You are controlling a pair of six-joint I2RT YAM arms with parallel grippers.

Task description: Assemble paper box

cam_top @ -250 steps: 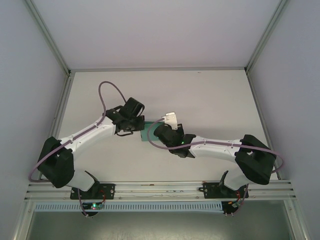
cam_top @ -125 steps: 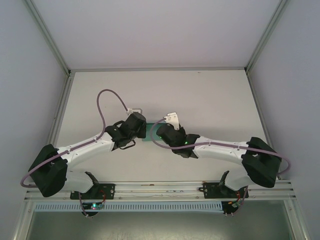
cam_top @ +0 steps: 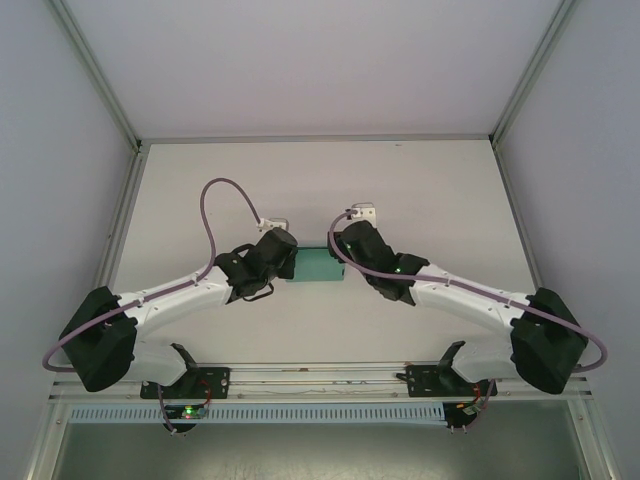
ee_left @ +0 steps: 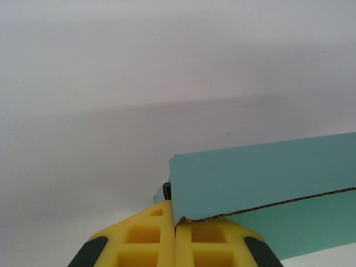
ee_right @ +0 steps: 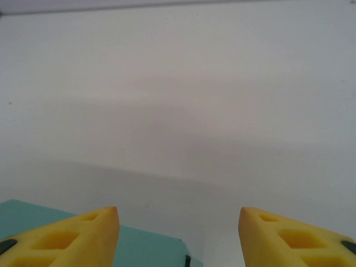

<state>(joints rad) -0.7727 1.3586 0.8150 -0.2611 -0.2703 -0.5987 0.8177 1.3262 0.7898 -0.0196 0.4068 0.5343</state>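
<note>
The teal-green paper box [cam_top: 319,264] lies on the white table between the two wrists. In the left wrist view my left gripper [ee_left: 176,222] is shut on the box's near corner; the teal panel [ee_left: 261,172] rises to the right with a raw card edge along its underside. My right gripper [ee_right: 178,222] is open, its yellow fingertips [ee_right: 103,222] wide apart above the table. A corner of the teal card [ee_right: 150,247] shows low between those fingers, touching neither. From above, the right wrist [cam_top: 358,243] sits at the box's right end and the left wrist [cam_top: 270,255] at its left end.
The white tabletop [cam_top: 420,200] stretches behind and to both sides of the box. Metal frame rails [cam_top: 320,380] run along the near edge by the arm bases. Grey walls close in on the left and right.
The right wrist has pulled back to the right and upward, off the box, leaving more teal card showing. The left wrist stayed at the box's left end.
</note>
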